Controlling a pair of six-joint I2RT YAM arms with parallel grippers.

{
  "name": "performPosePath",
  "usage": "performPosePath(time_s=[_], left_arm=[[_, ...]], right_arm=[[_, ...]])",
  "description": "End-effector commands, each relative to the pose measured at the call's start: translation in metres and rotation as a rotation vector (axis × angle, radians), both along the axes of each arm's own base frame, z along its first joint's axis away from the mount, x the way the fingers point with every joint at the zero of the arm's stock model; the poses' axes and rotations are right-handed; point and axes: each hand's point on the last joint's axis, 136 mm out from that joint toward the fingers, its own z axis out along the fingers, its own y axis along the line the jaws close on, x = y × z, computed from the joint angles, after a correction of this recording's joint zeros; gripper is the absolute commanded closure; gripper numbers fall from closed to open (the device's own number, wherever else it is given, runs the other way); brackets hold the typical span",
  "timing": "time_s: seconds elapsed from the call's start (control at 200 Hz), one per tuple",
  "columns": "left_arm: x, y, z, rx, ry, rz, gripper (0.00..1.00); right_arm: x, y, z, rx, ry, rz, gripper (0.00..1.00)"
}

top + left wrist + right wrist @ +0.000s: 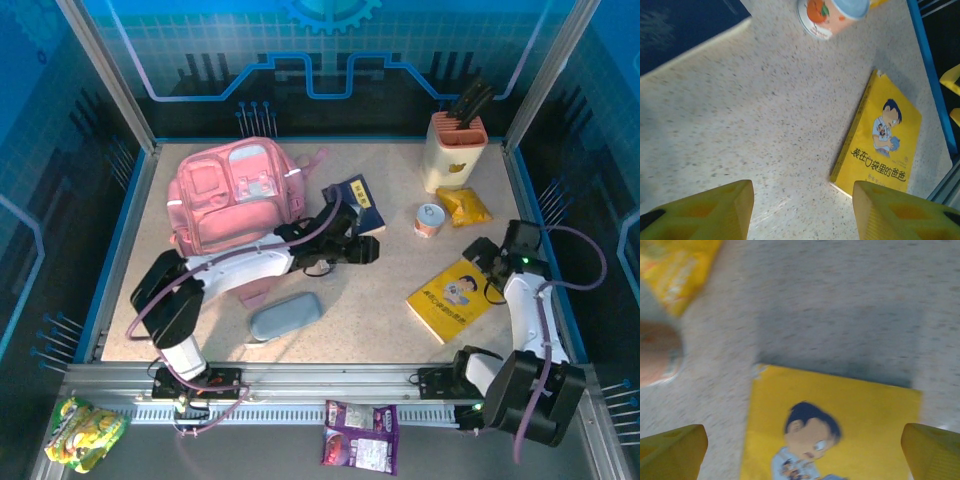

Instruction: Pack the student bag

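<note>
The student bag [235, 195], a big pink backpack, lies at the back left of the table. My left gripper [368, 250] reaches out just right of it, over bare tabletop. In the left wrist view this gripper [800, 210] is open, with nothing between its yellow fingers [700, 212]. My right gripper [483, 260] hovers over the far end of a yellow picture book [452, 298]. Seen from the right wrist, that gripper [802, 455] is wide open above the yellow book [840, 425], apart from it. The same book [885, 140] lies ahead of the left fingers.
A dark blue book [355, 205] lies beside the bag. A grey-blue pencil case [287, 317] sits near the front. A small can [430, 220], a yellow snack packet [463, 207] and a cream holder [455, 150] stand at the back right. Two snack packets [362, 437] lie in front of the rail.
</note>
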Motion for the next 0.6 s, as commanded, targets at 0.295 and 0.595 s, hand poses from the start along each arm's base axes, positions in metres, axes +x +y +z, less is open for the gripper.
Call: performPosePath(time_s=[0.295, 0.595], left_arm=[[0.002, -0.088, -0.02, -0.075, 0.022, -0.055, 0.43], [-0.003, -0.127, -0.052, -0.067, 0.129, -0.107, 0.41]], right_arm=[[-0.02, -0.014, -0.053, 0.188, 0.046, -0.133, 0.0], [-0.002, 0.025, -0.071, 0.346, 0.021, 0.008, 0.03]])
